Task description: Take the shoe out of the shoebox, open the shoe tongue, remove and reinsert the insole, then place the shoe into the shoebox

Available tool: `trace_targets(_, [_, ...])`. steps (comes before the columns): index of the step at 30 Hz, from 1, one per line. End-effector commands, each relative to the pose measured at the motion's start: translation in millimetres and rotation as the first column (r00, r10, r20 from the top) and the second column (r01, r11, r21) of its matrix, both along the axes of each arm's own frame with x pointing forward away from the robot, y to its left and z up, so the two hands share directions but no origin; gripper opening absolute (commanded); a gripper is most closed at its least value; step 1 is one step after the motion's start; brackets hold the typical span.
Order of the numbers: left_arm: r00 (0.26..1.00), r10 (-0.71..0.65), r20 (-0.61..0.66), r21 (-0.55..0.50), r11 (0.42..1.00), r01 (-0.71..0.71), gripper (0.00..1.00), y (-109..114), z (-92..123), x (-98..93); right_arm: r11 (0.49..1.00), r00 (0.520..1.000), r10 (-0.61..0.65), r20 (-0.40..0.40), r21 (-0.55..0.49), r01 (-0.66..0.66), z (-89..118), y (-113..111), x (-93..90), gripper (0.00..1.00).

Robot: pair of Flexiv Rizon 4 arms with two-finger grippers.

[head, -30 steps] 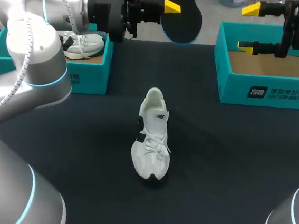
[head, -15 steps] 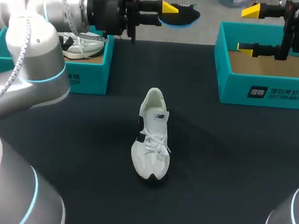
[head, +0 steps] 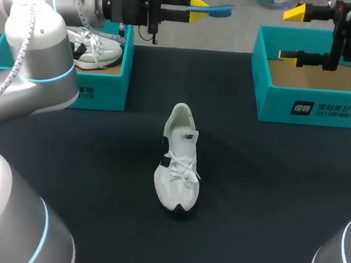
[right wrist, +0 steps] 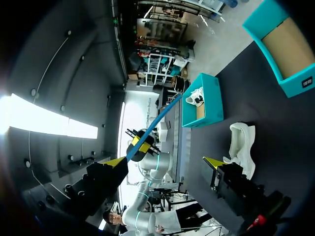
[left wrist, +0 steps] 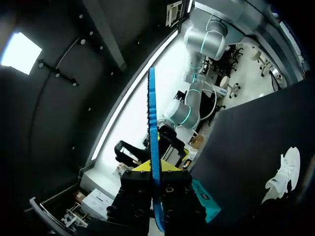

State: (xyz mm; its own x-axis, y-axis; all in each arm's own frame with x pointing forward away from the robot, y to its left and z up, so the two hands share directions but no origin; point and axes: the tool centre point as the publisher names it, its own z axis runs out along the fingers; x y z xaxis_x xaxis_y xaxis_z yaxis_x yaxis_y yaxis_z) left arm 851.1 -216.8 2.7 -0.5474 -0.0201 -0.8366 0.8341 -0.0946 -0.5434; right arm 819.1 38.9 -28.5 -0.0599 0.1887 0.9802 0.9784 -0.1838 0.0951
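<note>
Left gripper pinches the blue insole over the far edge of the table. Right gripper, fingers wide, hangs above the white-lettered shoebox.

Shoe lone obstacle mid-table, open cloth on every side, left shoebox holds second shoe, right shoebox floor showing, right gripper spread over its left end, left gripper clamping insole above far edge between boxes.
</note>
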Motion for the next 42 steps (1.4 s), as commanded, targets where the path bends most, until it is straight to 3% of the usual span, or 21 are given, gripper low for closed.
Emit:
trace_targets(1, [0.832, -0.026, -0.554, -0.079, 0.997, -0.021, 0.00, -2, -1, 2.2, 1.000, 1.000, 0.000, -0.002, -0.002, 0.000, 0, 1, 0.8, 1.00])
trace_targets(2, [0.779, -0.017, -0.627, -0.094, 0.994, -0.053, 0.00, -1, 1, 0.5, 1.000, 1.000, 0.000, -0.002, -0.002, 0.000, 0, 1, 0.8, 1.00])
trace_targets(3, [0.670, 0.016, -0.742, -0.019, 0.999, -0.046, 0.00, -2, -1, 1.3, 1.000, 1.000, 0.000, -0.002, -0.002, 0.000, 0, 1, 0.8, 1.00])
trace_targets(4, [0.626, -0.002, -0.780, -0.045, 0.998, -0.053, 0.00, -2, -1, -1.4, 1.000, 1.000, 0.000, -0.002, -0.002, 0.000, 0, 1, 0.8, 1.00])
trace_targets(6, [0.459, 0.042, -0.887, 0.042, 0.999, -0.011, 0.00, -2, -3, -5.2, 1.000, 1.000, 0.000, -0.002, -0.002, 0.000, 0, 1, 0.8, 1.00])
trace_targets(10, [0.179, -0.023, -0.984, -0.028, 0.999, -0.025, 0.00, 3, -1, -8.0, 1.000, 1.000, 0.000, -0.002, -0.002, 0.000, 0, 1, 0.8, 1.00])
trace_targets(13, [0.054, -0.059, -0.997, -0.059, 0.998, 0.008, 0.00, 6, -1, -7.6, 1.000, 1.000, 0.000, -0.002, -0.002, 0.000, 0, 1, 0.8, 1.00])
trace_targets(29, [0.054, -0.059, -0.997, -0.059, 0.998, 0.008, 0.00, 6, -1, -7.6, 1.000, 1.000, 0.000, -0.002, -0.002, 0.000, 0, 1, 0.8, 1.00])
trace_targets(30, [-0.146, -0.058, -0.987, -0.064, 0.998, 0.031, 0.00, 5, -2, -7.5, 1.000, 1.000, 0.000, -0.002, -0.002, 0.000, 0, 1, 0.8, 1.00])
trace_targets(31, [-0.272, -0.108, -0.956, -0.112, 0.994, 0.000, 0.00, 5, -1, -8.5, 1.000, 1.000, 0.000, -0.002, -0.002, 0.000, 0, 1, 0.8, 1.00])
trace_targets(32, [-0.450, -0.099, -0.887, -0.098, 0.995, -0.027, 0.00, 4, 0, -7.5, 1.000, 1.000, 0.000, -0.002, -0.002, 0.000, 0, 1, 0.8, 1.00])
trace_targets(34, [-0.530, -0.098, -0.842, -0.088, 0.995, -0.044, 0.00, 5, -1, -8.1, 1.000, 1.000, 0.000, -0.002, -0.002, 0.000, 0, 1, 0.8, 1.00])
trace_targets(35, [-0.650, -0.061, -0.757, -0.061, 0.998, -0.022, 0.00, 6, -2, -8.0, 1.000, 1.000, 0.000, -0.002, -0.002, 0.000, 0, 1, 0.8, 1.00])
trace_targets(36, [-0.648, -0.079, -0.757, -0.093, 0.996, -0.013, 0.00, 8, -1, -9.6, 1.000, 1.000, 0.000, -0.002, -0.002, 0.000, 0, 1, 0.8, 1.00])
trace_targets(38, [-0.753, -0.046, -0.656, -0.070, 0.998, -0.001, 0.00, 10, 0, -10.5, 1.000, 1.000, 0.000, -0.002, -0.002, 0.000, 0, 1, 0.8, 1.00])
trace_targets(42, [-0.860, -0.041, -0.509, -0.105, 0.994, 0.015, 0.00, 14, 1, -11.7, 1.000, 1.000, 0.000, -0.002, -0.002, 0.000, 0, 1, 0.8, 1.00])
